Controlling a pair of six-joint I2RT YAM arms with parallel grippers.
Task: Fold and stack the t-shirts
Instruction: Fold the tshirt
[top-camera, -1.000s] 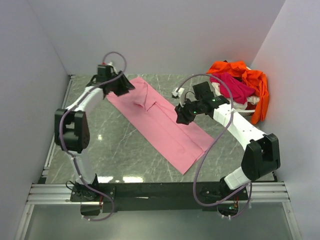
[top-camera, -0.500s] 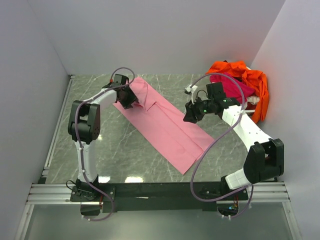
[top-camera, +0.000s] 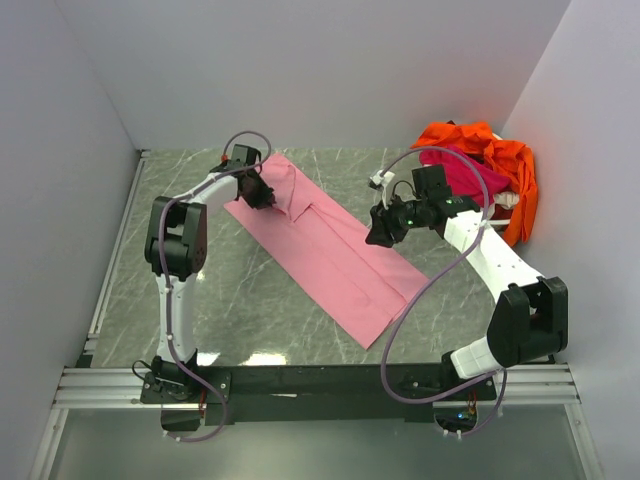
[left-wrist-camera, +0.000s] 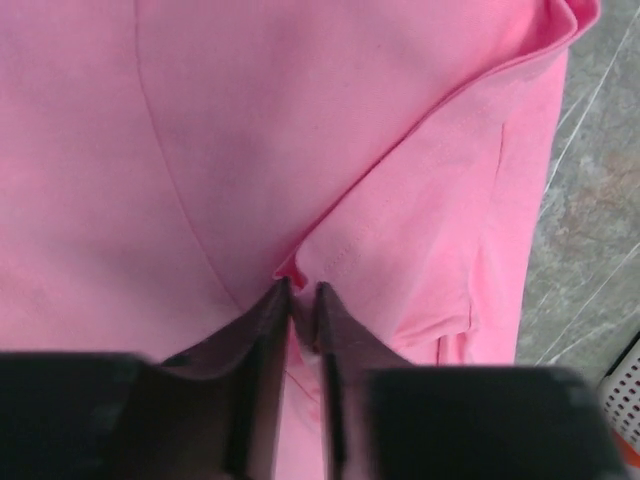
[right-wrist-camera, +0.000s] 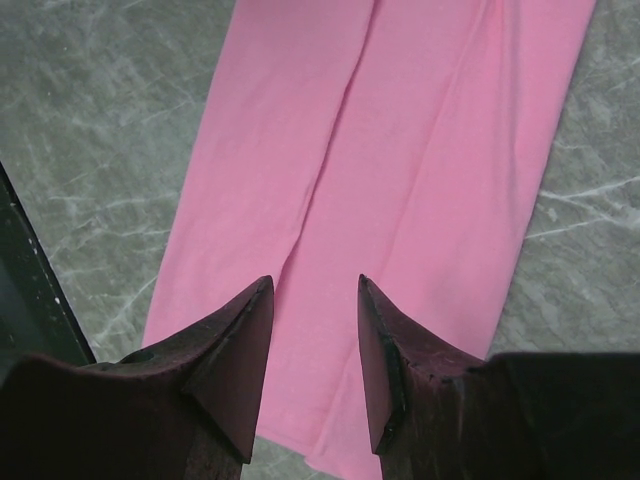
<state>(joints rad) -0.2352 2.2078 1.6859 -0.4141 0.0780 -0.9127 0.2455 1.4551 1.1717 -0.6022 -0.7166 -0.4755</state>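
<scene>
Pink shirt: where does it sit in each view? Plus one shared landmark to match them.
Top external: pink shirt lies diagonally mid-table, from upper left to lower right.
Left wrist: shirt fills nearly the whole frame.
Right wrist: shirt runs up the middle.
Shared landmark: grey marble table, visible beside it in all three.

Pink t-shirt (top-camera: 335, 255) is showing plain, unpatterned. Magenta t-shirt (top-camera: 478, 180) and orange t-shirt (top-camera: 508, 162) are presenting solid colour. Table (top-camera: 240, 295) is showing grey-green marbling, white-veined.
</scene>
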